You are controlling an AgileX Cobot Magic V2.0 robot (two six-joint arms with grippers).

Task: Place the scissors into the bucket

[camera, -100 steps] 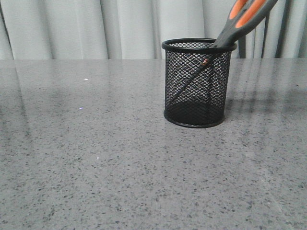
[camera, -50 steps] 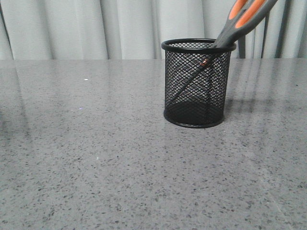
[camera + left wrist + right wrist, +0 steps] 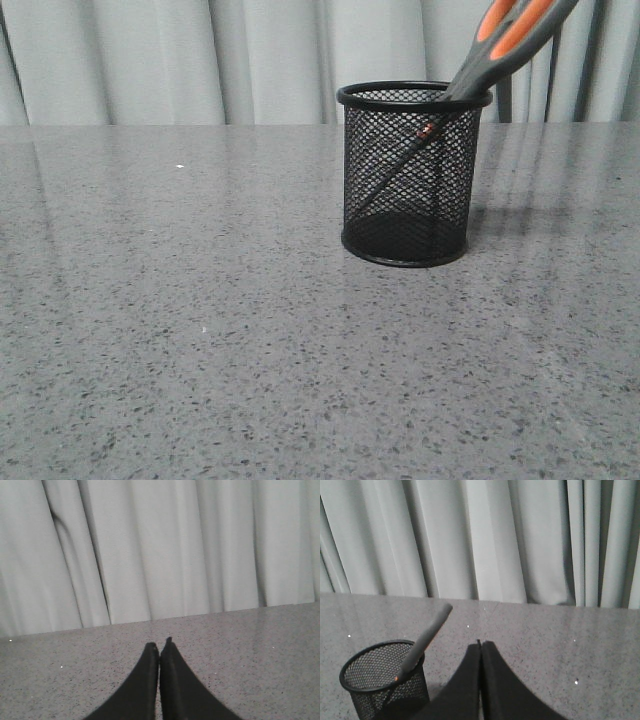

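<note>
The black wire-mesh bucket [image 3: 406,175] stands upright on the grey table, right of centre. The scissors [image 3: 505,38] stand in it, blades down inside the mesh, grey and orange handles leaning out over the right rim. In the right wrist view the bucket [image 3: 380,680] shows with the scissors' handle [image 3: 427,635] slanting out of it. My right gripper [image 3: 480,644] is shut and empty, apart from the bucket. My left gripper [image 3: 159,645] is shut and empty over bare table. Neither gripper shows in the front view.
The grey speckled table [image 3: 200,330] stretches across the front view. Pale curtains [image 3: 250,60] hang behind its far edge. A dark gap in the curtains shows behind the bucket at the right.
</note>
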